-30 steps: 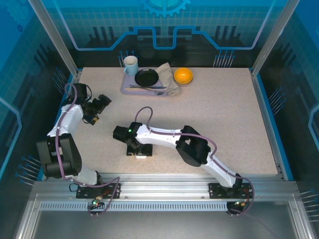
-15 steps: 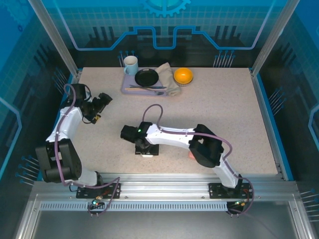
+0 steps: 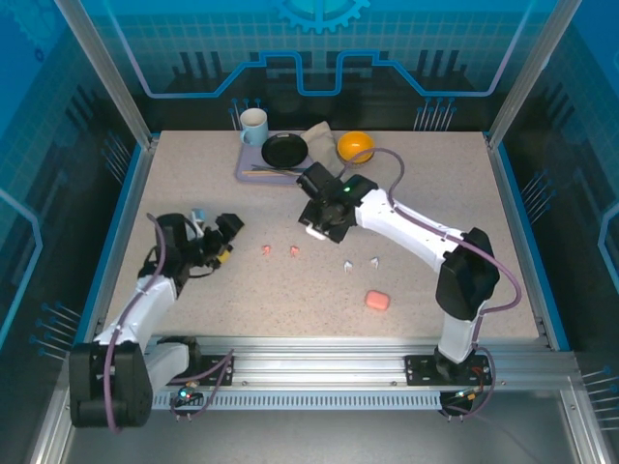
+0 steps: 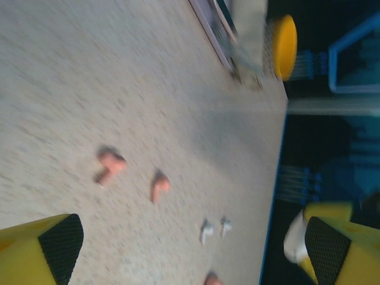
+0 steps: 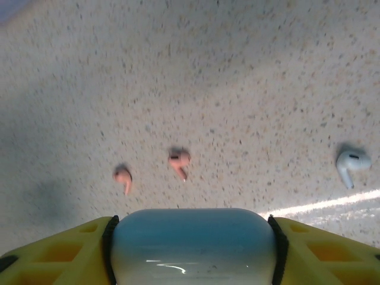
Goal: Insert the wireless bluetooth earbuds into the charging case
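Note:
Two salmon-pink earbuds (image 3: 267, 249) (image 3: 294, 251) and two white earbuds (image 3: 348, 264) (image 3: 374, 260) lie loose on the speckled table. A pink charging case (image 3: 377, 301) rests nearer the front, closed. My right gripper (image 3: 314, 228) hovers just beyond the pink earbuds, shut on a white charging case (image 5: 193, 243); below it the wrist view shows the pink earbuds (image 5: 123, 176) (image 5: 179, 160) and one white earbud (image 5: 351, 163). My left gripper (image 3: 223, 242) stands open to the left of the earbuds, with nothing between its fingers (image 4: 41, 249). It faces the pink pair (image 4: 110, 165) and white pair (image 4: 206, 230).
At the back of the table a tray (image 3: 253, 174) carries a mug (image 3: 253, 126), a black plate (image 3: 284, 150) and a cloth (image 3: 327, 155). An orange (image 3: 355, 146) bowl sits beside it. Blue rails edge the table on both sides.
The right arm swung from the near centre to the far centre with the white case, uncovering the earbuds and pink case. The left gripper moved nearer and rightward toward the earbuds.

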